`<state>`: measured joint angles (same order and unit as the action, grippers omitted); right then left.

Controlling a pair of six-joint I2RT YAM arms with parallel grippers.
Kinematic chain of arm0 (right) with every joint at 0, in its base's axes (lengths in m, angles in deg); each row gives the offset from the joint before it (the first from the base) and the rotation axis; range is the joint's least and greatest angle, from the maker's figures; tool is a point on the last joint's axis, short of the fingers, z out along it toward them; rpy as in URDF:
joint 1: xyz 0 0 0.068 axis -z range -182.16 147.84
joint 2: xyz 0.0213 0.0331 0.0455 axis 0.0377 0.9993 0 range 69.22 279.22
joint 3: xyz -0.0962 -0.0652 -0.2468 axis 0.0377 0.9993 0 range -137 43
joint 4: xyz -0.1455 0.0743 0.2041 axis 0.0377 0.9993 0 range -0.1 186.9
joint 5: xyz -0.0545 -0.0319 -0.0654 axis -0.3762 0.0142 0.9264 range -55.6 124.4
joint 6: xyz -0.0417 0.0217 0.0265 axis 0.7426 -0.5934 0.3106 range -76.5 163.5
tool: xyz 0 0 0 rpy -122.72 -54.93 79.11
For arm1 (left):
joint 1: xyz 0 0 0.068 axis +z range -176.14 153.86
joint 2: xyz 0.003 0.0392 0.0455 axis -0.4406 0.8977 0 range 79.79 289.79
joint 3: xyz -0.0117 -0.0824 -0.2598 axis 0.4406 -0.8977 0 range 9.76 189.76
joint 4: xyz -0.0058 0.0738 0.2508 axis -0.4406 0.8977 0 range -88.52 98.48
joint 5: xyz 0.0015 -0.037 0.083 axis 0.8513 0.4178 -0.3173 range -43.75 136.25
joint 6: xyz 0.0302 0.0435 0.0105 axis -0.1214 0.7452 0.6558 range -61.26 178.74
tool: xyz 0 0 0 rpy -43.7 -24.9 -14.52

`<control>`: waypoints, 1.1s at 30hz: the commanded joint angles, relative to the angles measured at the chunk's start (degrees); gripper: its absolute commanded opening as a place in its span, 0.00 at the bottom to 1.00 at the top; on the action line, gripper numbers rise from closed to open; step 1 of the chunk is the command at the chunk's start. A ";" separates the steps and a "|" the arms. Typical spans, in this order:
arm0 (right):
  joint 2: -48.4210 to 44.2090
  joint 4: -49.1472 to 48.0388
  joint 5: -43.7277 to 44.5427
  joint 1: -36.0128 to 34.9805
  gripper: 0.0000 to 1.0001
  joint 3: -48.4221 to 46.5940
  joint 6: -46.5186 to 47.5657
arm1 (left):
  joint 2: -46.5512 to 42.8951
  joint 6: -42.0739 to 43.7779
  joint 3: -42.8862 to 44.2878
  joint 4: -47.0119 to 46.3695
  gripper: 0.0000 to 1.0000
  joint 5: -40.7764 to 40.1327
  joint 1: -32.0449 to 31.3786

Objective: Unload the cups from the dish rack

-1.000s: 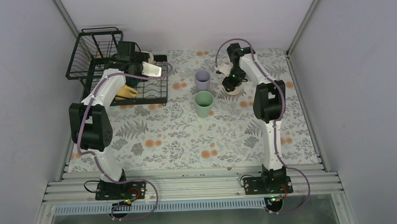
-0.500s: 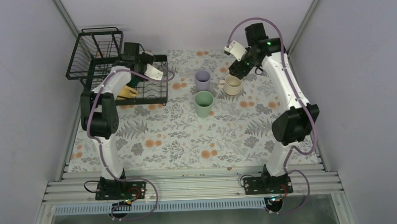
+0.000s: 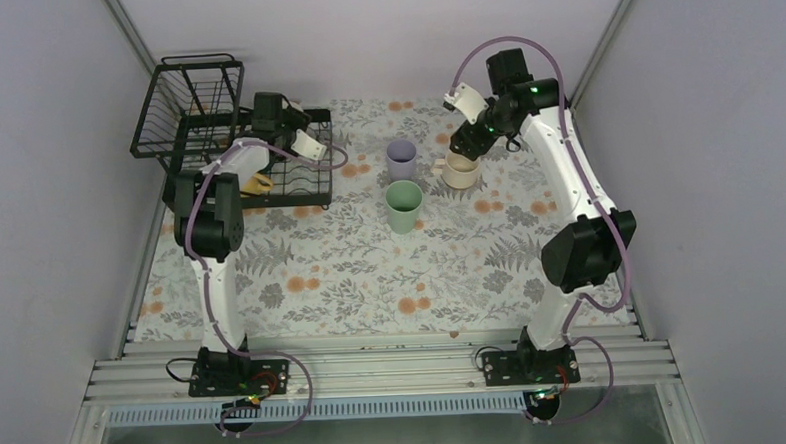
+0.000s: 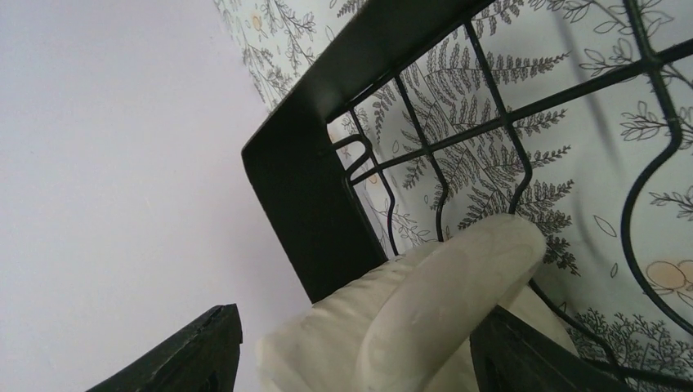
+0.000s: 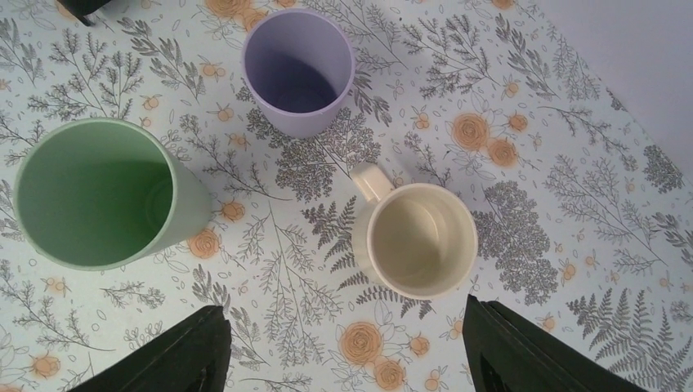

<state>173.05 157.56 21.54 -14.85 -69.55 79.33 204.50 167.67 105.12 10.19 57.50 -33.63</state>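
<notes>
Left hand [image 4: 351,343] was spread, straddling a rack mug [image 4: 441,278] inside the dish rack [image 4: 302,188], far left, probably lining up a grasp. Right hand [image 5: 347,347] was spread and empty above the cream mug [image 5: 421,241], which stood upright on the counter [image 5: 572,188] right of the lavender cup [image 5: 298,61]; judged unloaded.

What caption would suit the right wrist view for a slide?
Open right hand above a cream mug, a lavender cup and a green cup, upright on the floral cloth.

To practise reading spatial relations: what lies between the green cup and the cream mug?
Nothing: only bare floral cloth separates the green cup and cream mug, clearest in the right wrist view.
</notes>
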 commanded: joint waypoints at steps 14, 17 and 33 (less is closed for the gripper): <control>1.55 0.51 -4.32 -0.03 0.68 -2.07 -1.46 | 1.00 -1.12 -2.17 -3.63 0.35 0.79 -0.07; 1.23 1.01 -5.10 -0.01 0.67 -2.76 -1.49 | 1.04 -2.59 -0.94 -1.77 0.22 1.06 -0.25; -0.94 -0.12 -7.18 0.53 0.65 -1.08 -2.14 | -3.24 -6.41 0.39 -2.61 0.02 -1.86 -3.88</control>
<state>173.88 158.47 16.40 -14.83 -71.06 78.35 204.91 165.28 104.15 6.82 54.98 -36.38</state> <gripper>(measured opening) 0.658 0.183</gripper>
